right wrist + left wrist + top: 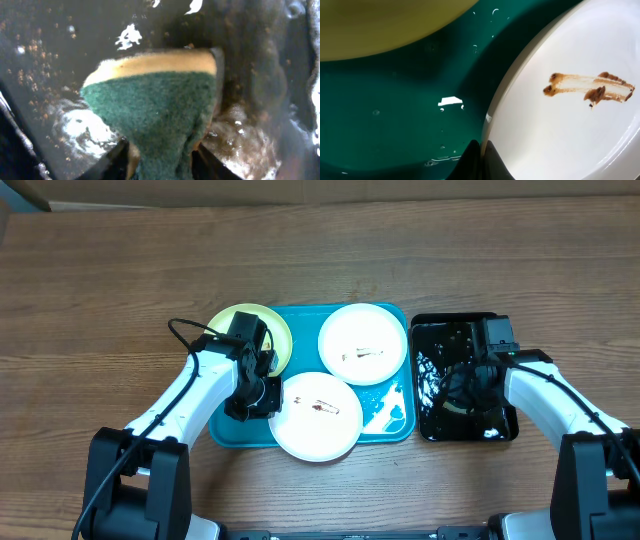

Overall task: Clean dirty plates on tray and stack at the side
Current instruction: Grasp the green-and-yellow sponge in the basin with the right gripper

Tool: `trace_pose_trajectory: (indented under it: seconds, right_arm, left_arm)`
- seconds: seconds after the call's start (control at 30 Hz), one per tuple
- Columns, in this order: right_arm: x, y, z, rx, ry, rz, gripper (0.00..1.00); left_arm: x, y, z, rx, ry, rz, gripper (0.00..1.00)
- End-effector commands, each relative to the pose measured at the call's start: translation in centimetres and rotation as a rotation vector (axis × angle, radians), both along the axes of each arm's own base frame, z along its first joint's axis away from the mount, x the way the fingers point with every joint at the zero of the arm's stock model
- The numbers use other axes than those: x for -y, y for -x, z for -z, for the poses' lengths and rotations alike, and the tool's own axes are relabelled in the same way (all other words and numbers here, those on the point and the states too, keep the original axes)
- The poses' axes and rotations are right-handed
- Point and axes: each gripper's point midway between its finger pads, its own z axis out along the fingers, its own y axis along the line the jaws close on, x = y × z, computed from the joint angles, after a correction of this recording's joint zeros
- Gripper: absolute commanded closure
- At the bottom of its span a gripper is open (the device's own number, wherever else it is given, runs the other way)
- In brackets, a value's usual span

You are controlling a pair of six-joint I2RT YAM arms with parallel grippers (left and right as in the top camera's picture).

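Water may be dripped from the sponge (pixel 155 105) gripped by the right end effector (pixel 160 160) beside the tray (pixel 395 125); the left end effector (pixel 479 157) is clenched.

Close-up from the right wrist cam. A sponge (pixel 155 105) fills the centre of frame: dark green scouring pad facing the lens, w/ a yellow foam layer showing as a curved band along its top edge. The sponge's btm end narrows and is pinched in the right claw (pixel 160 161), whose two dark fingers (pixel 112 162) rise from the btm edge, one each side, pressing into it. Behind lies the wet floor of a black tub (pixel 45 45). White suds (pixel 82 131) sit lower left of the sponge, more at lower right. Small brown specks (pixel 27 75) dot the tub floor at left. Bright glare spots (pixel 129 36) show near the top.
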Motion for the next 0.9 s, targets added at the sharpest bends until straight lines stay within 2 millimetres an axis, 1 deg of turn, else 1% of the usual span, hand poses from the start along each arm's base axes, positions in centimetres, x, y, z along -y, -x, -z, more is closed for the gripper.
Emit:
trace_pose_trajectory:
  seconds: [0.0,0.1,0.2,0.23,0.37,0.4,0.43,0.67,0.73,0.77,0.8,0.83,0.87]
  right_arm:
    - [-0.7,-1.6,-1.1,0.034,-0.027,-0.006,0.53]
    - [-0.7,-1.7,-1.4,0.034,-0.026,-0.006,0.53]
    - [-0.7,-1.5,-1.3,0.023,-0.026,-0.005,0.66]
    - [-0.6,-1.3,-1.3,0.017,-0.026,-0.001,0.68]
    - [-0.6,-0.5,-0.6,-0.008,-0.025,0.008,0.67]
    - [-0.6,-0.4,-0.4,-0.012,-0.027,0.018,0.63]
    - [-0.6,-0.3,-0.3,-0.014,-0.028,0.024,0.62]
    - [-0.5,0.2,0.1,-0.028,-0.027,0.025,0.64]
    - [-0.5,0.4,0.3,-0.032,-0.026,0.025,0.75]
    - [-0.5,0.5,0.4,-0.034,-0.026,0.025,0.82]
    - [-0.5,0.5,0.4,-0.035,-0.026,0.025,0.92]
    - [-0.5,0.5,0.4,-0.036,-0.026,0.025,0.96]
    - [-0.5,0.6,0.4,-0.038,-0.026,0.025,0.96]
  left_arm:
    - [0.5,-0.5,-0.2,0.007,0.011,-0.001,0.96]
    - [0.5,-0.5,-0.2,0.007,0.011,-0.001,0.96]
    - [0.5,-0.5,-0.2,0.007,0.011,-0.001,0.96]
    - [0.5,-0.5,-0.2,0.007,0.011,-0.001,0.96]
    - [0.5,-0.5,-0.2,0.006,0.011,-0.001,0.96]
    - [0.5,-0.5,-0.2,0.006,0.011,-0.001,0.96]
    - [0.5,-0.5,-0.2,0.006,0.011,-0.001,0.96]
    - [0.4,-0.4,-0.2,0.002,0.010,-0.001,0.96]
    - [0.4,-0.4,-0.2,0.003,0.010,-0.001,0.95]
    - [0.4,-0.4,-0.2,0.003,0.010,-0.001,0.96]
    - [0.4,-0.4,-0.2,0.003,0.010,-0.001,0.95]
    - [0.4,-0.4,-0.2,0.003,0.010,-0.001,0.95]
    - [0.4,-0.4,-0.2,0.003,0.010,-0.001,0.95]
